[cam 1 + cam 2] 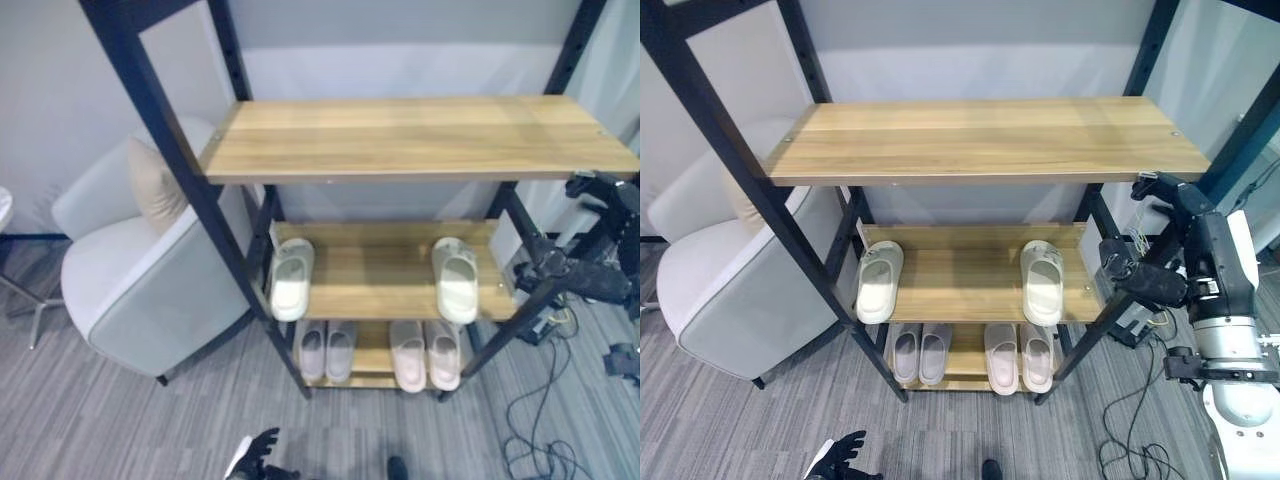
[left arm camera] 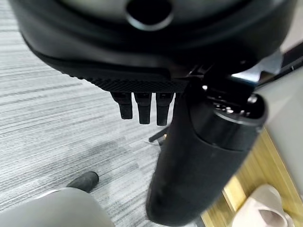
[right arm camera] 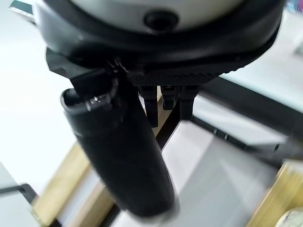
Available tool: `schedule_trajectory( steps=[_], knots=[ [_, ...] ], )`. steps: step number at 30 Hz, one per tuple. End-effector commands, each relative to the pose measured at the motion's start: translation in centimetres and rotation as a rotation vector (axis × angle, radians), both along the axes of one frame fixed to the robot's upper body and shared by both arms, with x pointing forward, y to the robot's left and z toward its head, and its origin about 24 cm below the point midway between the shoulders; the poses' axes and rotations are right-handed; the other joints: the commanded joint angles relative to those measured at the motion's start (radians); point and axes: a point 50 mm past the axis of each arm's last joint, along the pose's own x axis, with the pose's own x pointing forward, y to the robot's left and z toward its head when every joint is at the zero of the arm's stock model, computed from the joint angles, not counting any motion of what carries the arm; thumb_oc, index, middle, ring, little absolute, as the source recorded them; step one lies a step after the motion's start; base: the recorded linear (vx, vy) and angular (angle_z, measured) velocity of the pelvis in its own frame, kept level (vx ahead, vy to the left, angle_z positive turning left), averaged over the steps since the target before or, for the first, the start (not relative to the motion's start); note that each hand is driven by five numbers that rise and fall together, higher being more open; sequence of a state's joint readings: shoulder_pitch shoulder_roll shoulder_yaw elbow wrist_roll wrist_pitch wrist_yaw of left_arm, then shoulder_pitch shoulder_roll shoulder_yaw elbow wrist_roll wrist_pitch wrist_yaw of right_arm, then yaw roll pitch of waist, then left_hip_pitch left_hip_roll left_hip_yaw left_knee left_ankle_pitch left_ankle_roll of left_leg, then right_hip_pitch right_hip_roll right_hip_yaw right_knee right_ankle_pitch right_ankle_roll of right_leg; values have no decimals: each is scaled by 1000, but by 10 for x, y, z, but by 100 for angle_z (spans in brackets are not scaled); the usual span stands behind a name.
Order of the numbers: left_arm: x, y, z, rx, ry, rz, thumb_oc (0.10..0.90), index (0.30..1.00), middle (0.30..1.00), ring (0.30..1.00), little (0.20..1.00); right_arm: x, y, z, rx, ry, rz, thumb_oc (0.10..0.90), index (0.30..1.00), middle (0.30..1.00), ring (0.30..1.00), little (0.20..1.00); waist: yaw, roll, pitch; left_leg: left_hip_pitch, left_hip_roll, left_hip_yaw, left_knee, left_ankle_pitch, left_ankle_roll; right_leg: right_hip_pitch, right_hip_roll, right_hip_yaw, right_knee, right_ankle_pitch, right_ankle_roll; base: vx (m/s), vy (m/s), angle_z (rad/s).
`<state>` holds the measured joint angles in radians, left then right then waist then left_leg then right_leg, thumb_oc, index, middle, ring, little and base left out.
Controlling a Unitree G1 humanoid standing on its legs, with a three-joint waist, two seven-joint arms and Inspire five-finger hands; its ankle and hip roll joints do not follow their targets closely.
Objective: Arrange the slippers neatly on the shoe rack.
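Two cream slippers sit on the middle shelf [image 1: 970,290] of the shoe rack [image 1: 980,140], well apart. Left slipper [image 1: 878,282] is at the shelf's left end, right slipper [image 1: 1042,282] at the right end. Both lie with the long axis front to back, toes away from you; the left one is turned slightly off parallel.

Bottom shelf [image 1: 962,365] already holds two tidy pairs: grey pair [image 1: 920,353] on the left, pink pair [image 1: 1019,356] on the right, each pair side by side and touching.

So, as I judge it, the open job is closing the gap between the two cream slippers.

Hands:
- Left hand [image 1: 838,460] is low at the front, over the grey floor [image 1: 740,420], below and in front of the rack. In its wrist view its fingers [image 2: 138,106] hang straight and hold nothing. A cream slipper shows past them in the corner of that view, off to the side, not touching.
- Right hand [image 3: 156,56]: in its wrist view the fingers [image 3: 165,97] are straight, empty, with the rack's black frame and a wooden shelf edge past them.

Key relation: both slippers lie up and forward of your left hand, on a shelf between two others. Left hand is nearer the left slipper. You'd reach in from the front, along the slipper's long axis, then slide it sideways toward its mate.

A white armchair [image 1: 730,290] stands just beside the rack's left post; watch your elbow there.
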<state>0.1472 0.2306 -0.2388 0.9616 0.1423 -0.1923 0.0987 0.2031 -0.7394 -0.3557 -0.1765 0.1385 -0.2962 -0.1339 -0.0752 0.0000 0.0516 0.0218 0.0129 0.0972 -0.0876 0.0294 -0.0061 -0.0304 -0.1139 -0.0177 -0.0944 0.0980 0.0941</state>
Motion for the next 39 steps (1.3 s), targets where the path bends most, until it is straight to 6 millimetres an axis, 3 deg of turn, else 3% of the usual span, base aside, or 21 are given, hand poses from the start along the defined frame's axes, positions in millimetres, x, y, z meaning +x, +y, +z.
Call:
schedule_trajectory(
  steps=[1,8,15,16,20,25,27,29,37,39],
  knots=[
    [23,-7,5,-12,-64,-50,800,900,900,900,900,18,-4,51,-22,-239,-17,800,900,900,900,900,57,-1,-20,-5,17,-85,0,-45,-28,77,-3,-50,7,-93,55,0,0,0],
    [18,0,3,-6,-44,-21,800,900,900,900,900,28,-7,47,-50,-167,-15,800,900,900,900,900,76,-13,-13,-10,14,-95,0,-46,-28,79,-4,-61,7,-99,57,5,3,1],
    [21,-3,3,-17,-39,-35,800,900,900,900,900,48,14,46,-164,-49,120,800,900,900,900,900,90,-28,18,-57,12,-101,0,-29,-30,36,-6,-66,7,-84,60,-42,18,-8],
    [24,-5,2,-20,-36,-38,800,900,900,900,900,54,26,44,-166,-34,178,800,900,900,900,900,96,-37,30,-80,13,-104,0,-21,-31,15,-6,-68,7,-79,61,-63,33,-17],
    [36,-5,7,-21,-82,-23,800,900,900,900,900,53,39,39,-162,-40,224,800,900,900,900,900,104,-45,46,-110,11,-112,0,-11,-30,-5,-5,-75,7,-75,60,-52,40,-16],
    [48,-1,14,0,-132,-15,800,900,900,900,900,40,44,14,-50,-32,213,800,900,900,900,900,102,-56,50,-100,5,-125,0,-20,-24,12,-9,-84,7,-78,61,8,24,25],
    [45,4,13,18,-124,-13,800,900,900,900,900,33,45,-4,-30,16,199,800,900,900,900,900,100,-59,47,-82,1,-131,0,-31,-16,28,-14,-84,7,-80,63,37,33,38],
    [42,5,12,25,-117,-12,800,900,900,900,900,32,46,-10,-29,34,196,800,900,900,900,900,101,-60,48,-74,-1,-133,0,-33,-13,33,-17,-84,7,-79,64,18,23,28],
    [34,6,8,47,-83,-38,800,900,900,900,900,45,46,5,-86,-44,145,800,900,900,900,900,116,-59,44,-77,-7,-130,0,-35,-7,24,-24,-81,7,-77,67,18,14,1],
    [37,5,10,51,-93,-48,800,900,900,900,900,58,42,16,-177,-58,101,800,900,900,900,900,130,-65,47,-91,-7,-131,0,-32,-9,12,-24,-83,7,-75,67,0,0,0]
  ],
)
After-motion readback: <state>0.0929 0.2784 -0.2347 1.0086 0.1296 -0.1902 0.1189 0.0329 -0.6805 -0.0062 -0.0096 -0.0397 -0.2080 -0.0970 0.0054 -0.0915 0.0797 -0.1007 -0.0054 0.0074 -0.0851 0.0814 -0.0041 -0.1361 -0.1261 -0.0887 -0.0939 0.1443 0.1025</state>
